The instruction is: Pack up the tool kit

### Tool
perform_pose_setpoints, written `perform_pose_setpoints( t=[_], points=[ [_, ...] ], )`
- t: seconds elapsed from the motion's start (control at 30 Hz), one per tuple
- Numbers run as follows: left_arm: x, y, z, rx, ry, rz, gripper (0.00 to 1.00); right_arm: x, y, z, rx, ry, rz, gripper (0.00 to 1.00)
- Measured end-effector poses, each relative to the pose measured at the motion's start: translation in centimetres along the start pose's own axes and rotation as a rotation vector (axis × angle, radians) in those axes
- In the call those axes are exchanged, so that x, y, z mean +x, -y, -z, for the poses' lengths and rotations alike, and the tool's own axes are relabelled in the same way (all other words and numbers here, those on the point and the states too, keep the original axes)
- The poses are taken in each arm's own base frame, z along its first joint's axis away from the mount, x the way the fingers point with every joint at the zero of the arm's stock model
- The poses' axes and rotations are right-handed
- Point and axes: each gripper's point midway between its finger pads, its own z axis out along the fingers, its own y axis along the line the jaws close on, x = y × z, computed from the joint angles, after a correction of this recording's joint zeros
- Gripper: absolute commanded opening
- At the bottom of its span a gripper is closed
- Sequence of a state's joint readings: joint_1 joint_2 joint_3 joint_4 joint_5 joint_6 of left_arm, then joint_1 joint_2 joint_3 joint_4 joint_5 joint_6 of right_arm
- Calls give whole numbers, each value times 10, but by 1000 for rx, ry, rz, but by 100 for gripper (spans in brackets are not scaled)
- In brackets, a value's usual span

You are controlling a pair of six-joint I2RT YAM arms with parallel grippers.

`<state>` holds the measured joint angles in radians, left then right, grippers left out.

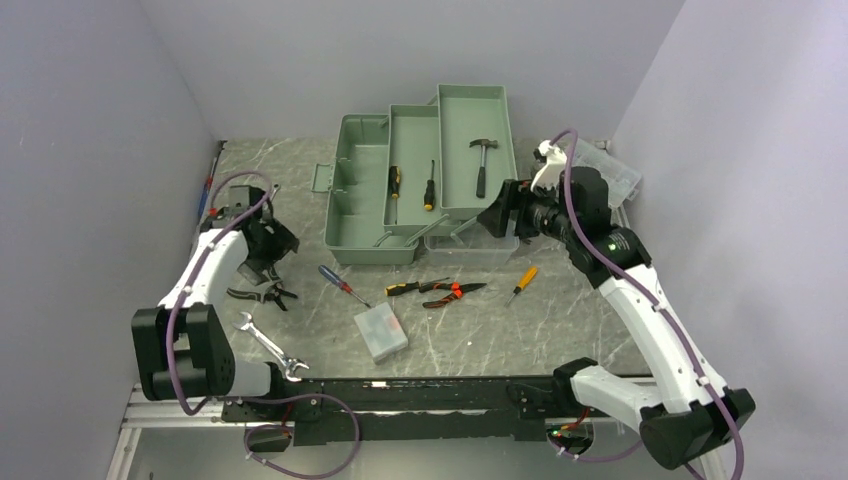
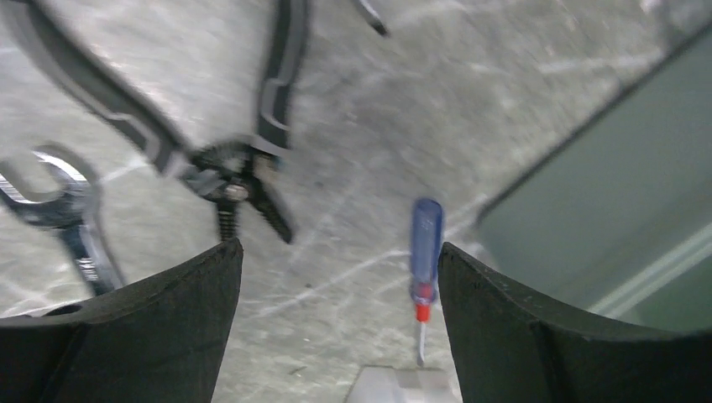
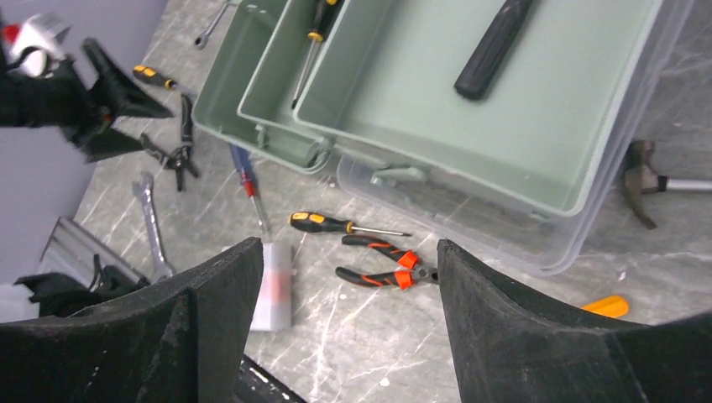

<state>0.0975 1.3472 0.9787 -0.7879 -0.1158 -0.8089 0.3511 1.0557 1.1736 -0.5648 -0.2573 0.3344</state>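
Grey marbled worktop [image 1: 560, 320], top view: the tool kit [image 1: 360, 205] lies open at rear centre with its trays fanned out and a hammer [image 1: 482, 160] in the uppermost tray. The left hand [image 1: 268, 245] hangs over the left side; the right hand [image 1: 497, 215] is at the tool kit's right front corner.

Left wrist view: fingers set wide apart, nothing between them. Below lie dark pliers [image 2: 239, 180], a wrench [image 2: 59, 210] and a blue-handled screwdriver [image 2: 426, 243].

Right wrist view: fingers wide apart and empty, above the trays and red-handled pliers [image 3: 386, 269].
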Motion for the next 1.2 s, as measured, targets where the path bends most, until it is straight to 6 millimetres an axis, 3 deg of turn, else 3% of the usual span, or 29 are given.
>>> perform_pose_setpoints(
  t=[0.13, 0.23, 0.4, 0.63, 0.93, 1.2],
  points=[
    [25, 33, -1, 78, -39, -56, 88, 10, -8, 11, -51, 11, 2, 76],
    [56, 56, -1, 138, -82, -62, 86, 12, -13, 18, -78, 27, 5, 76],
    [88, 51, -16, 105, -138, 58, 77, 11, -14, 19, -82, 34, 8, 75],
    [90, 48, -26, 70, -130, 204, 73, 11, -14, 19, -83, 34, 1, 75],
    [94, 56, -43, 17, -184, 217, 72, 11, -13, 19, -76, 33, -8, 75],
    [94, 77, -49, 30, -243, 224, 58, 10, -14, 22, -73, 33, -10, 75]
  ],
)
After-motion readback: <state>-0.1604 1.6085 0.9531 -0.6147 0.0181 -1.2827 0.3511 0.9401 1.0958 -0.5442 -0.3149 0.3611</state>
